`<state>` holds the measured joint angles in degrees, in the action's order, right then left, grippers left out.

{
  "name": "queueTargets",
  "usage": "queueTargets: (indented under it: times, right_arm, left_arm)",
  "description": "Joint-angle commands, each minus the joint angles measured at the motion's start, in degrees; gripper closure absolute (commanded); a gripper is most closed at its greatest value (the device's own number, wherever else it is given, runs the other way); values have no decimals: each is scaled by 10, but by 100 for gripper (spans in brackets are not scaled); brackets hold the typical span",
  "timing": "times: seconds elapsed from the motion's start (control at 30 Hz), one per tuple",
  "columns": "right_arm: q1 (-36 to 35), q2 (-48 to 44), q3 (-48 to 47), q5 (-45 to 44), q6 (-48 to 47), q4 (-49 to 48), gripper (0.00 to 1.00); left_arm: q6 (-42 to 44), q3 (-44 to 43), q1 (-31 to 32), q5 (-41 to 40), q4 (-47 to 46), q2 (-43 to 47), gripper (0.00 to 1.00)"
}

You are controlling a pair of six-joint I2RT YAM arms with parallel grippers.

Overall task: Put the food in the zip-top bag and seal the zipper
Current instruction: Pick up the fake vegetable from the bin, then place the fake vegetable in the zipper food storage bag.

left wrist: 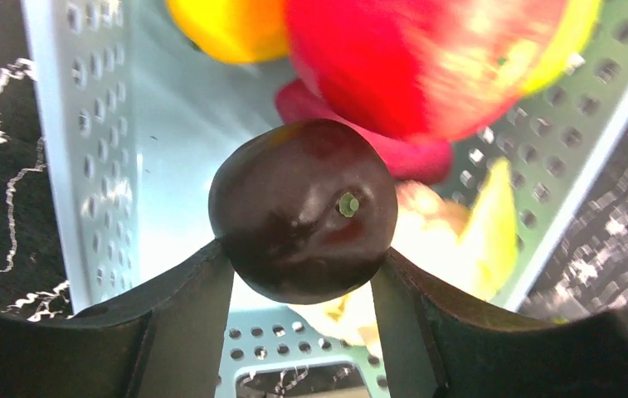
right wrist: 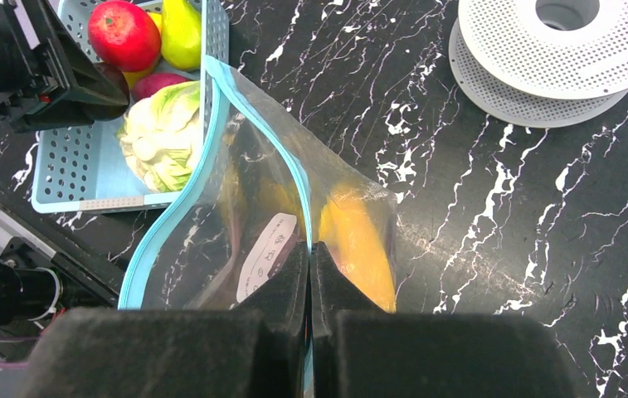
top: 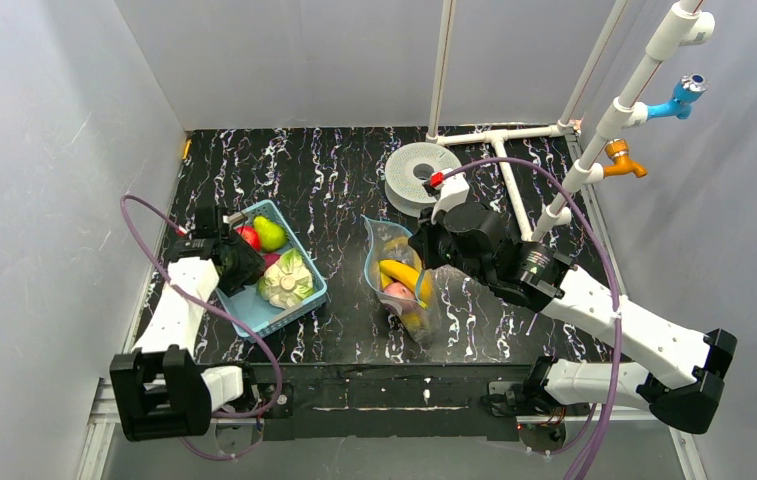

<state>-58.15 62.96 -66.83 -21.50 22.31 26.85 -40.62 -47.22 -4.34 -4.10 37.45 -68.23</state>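
Black marbled tabletop (top: 334,180); banana (right wrist: 358,240) hazy inside zip-top bag (right wrist: 252,191) in right claw (right wrist: 310,247).

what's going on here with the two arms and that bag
The left gripper is shut on a dark purple plum just above the blue basket, which holds a cabbage, a red fruit and a pear. The right gripper pinches the zip-top bag at its zipper, mouth open. A banana is already inside.
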Motion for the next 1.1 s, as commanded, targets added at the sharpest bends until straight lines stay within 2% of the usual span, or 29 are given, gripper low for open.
queueTargets:
  times: [0.0, 0.1, 0.2, 0.33, 0.43, 0.6, 0.73, 0.83, 0.9, 1.07]
  right_arm:
    - [-3, 5, -4, 19, 6, -40, 99]
    - [-3, 11, -10, 30, 8, -40, 99]
    - [-3, 11, -13, 34, 9, -38, 99]
    - [-3, 7, -11, 33, 9, -40, 99]
    - [-3, 4, -11, 33, 13, -39, 99]
    - [-3, 0, -8, 34, 18, -42, 99]
    - [-3, 0, -14, 34, 19, -39, 99]
    - [-3, -1, -13, 31, 19, -40, 99]
    - [-3, 0, -11, 31, 20, -39, 99]
    - [-3, -4, -9, 22, 19, -38, 99]
  left_arm:
    - [34, -25, -1, 102, 35, 57, 67]
    - [52, -50, 0, 159, 55, 83, 68]
    - [77, -72, 1, 259, 56, 109, 68]
    - [68, -87, 11, 389, 16, 135, 67]
    - [48, -96, 46, 451, -38, 154, 67]
    - [24, -129, 182, 465, -119, 174, 64]
    - [1, -124, 293, 467, -222, 161, 63]
    - [17, -131, 369, 445, -224, 121, 60]
    - [42, -148, 435, 419, -216, 87, 55]
    - [80, -160, 486, 400, -180, 55, 43]
